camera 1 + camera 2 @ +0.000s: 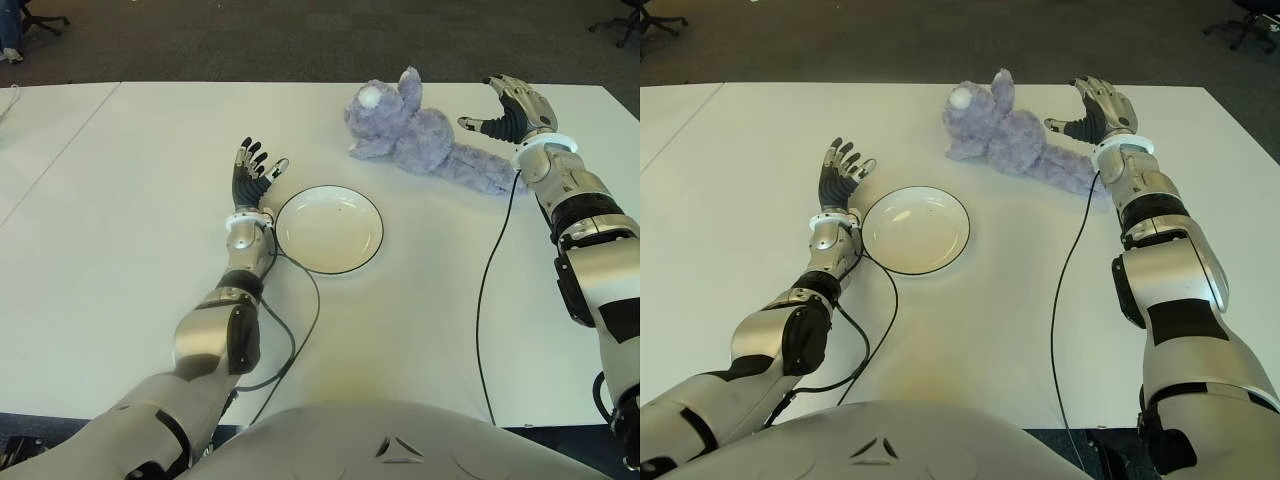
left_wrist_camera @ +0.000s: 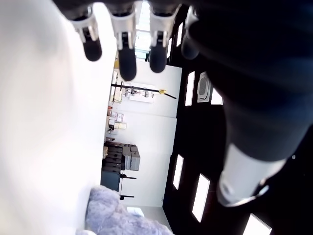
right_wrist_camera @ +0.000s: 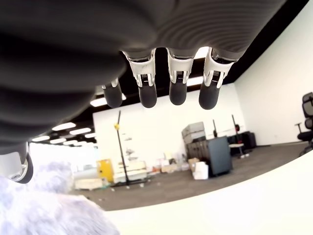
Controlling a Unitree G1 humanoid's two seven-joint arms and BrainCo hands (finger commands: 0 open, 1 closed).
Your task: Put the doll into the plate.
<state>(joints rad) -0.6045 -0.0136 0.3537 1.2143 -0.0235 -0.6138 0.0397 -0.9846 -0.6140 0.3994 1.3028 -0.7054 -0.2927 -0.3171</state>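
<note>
The right hand's fingers point(image 3: 177, 93) were extended and spread, gripping nothing; the thumb pointed toward the doll without a confirmed hold. The right hand point(image 1: 515, 108) stood palm open at the far right of the table point(image 1: 120, 250), just beside the doll's outstretched lower end. Whether thumb and plush touched could not be determined.

The left hand's fingers point(image 2: 126, 61) were likewise straight and fanned apart, holding nothing. The left hand point(image 1: 254, 175) was held level with fingertips forward, just beside the left rim of the plate, on the robot's left of it.

The doll point(image 1: 420, 135), a lavender plush animal with a white muzzle, lay on its side on the table, head toward the centre and body trailing toward the right hand. It was beyond the plate and to its right, apart from it, not inside it.

The plate point(image 1: 329, 229), white, round and dark-rimmed, sat flat on the table with nothing in it.

Dark cables ran from each wrist: one point(image 1: 300, 330) curled near the plate's near edge, another point(image 1: 487, 300) crossed the table on the right
</note>
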